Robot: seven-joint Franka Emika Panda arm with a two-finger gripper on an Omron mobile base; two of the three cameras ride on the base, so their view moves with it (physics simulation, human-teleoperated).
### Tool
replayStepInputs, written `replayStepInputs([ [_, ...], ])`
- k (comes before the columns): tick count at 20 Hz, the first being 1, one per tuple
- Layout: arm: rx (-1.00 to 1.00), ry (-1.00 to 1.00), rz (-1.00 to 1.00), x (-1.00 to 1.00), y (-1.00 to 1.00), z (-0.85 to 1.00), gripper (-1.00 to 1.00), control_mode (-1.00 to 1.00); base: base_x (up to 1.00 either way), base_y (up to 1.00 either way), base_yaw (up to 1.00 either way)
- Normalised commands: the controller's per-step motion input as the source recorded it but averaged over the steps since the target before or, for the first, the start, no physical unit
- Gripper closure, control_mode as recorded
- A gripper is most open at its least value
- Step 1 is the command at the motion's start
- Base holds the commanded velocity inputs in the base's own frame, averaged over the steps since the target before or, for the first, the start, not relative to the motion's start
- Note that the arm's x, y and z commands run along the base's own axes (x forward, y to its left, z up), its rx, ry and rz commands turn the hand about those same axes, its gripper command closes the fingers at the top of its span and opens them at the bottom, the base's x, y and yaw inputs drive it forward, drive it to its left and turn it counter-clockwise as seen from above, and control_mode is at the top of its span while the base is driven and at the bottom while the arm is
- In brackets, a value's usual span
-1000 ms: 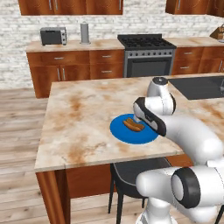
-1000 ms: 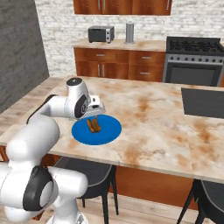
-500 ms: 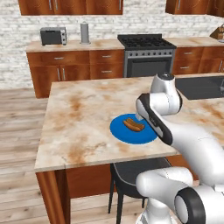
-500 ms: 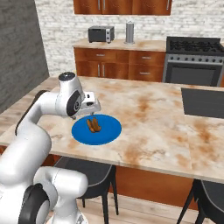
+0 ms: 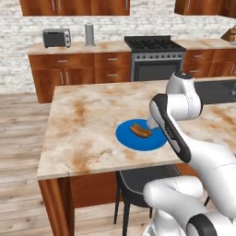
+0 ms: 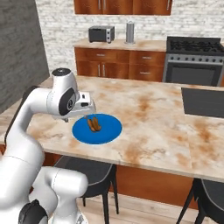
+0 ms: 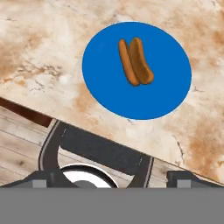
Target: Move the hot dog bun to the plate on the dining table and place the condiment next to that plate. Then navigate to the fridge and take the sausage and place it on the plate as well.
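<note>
The hand (image 6: 87,114) has lifted clear of the plate (image 7: 175,94) and stands open, holding nothing; the hot dog bun (image 7: 141,65) lies on the plate beside the sausage (image 7: 127,62), touching it; the condiment's place beside it cannot be confirmed.
</note>
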Motion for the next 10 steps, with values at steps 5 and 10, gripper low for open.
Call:
replayStepInputs([
  [5, 0.00, 0.00, 0.00, 0.00, 0.00, 0.00, -1.00, 1.00, -0.76, 0.60, 0.07],
  [10, 0.00, 0.00, 0.00, 0.00, 0.00, 0.00, -1.00, 1.00, -0.31, 1.00, 0.00],
])
